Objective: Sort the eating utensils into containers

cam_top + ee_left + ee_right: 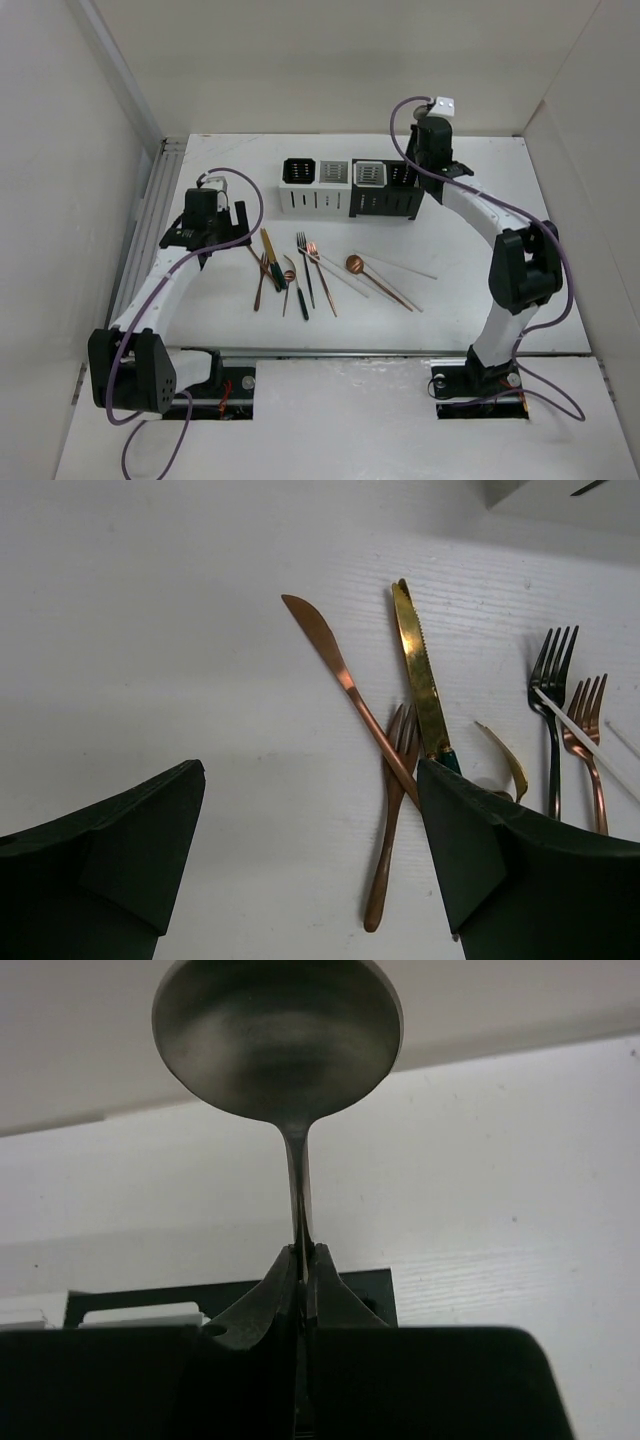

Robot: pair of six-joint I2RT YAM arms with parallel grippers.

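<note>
The white table (500,300) fills the middle of the top view, with the containers (310,200) lined up at upper centre. At their right end hangs the right gripper (302,1260), clenched tight on the thin handle of a silver spoon (278,1035), bowl up. At left, the left gripper (310,780) gapes empty over the eating utensils (300,270) scattered mid-frame. The danger is that the narrow pinch lets the spoon swivel and catch a caddy rim. The crossed copper knife (340,675) and copper fork (395,810) could also drag each other.
</note>
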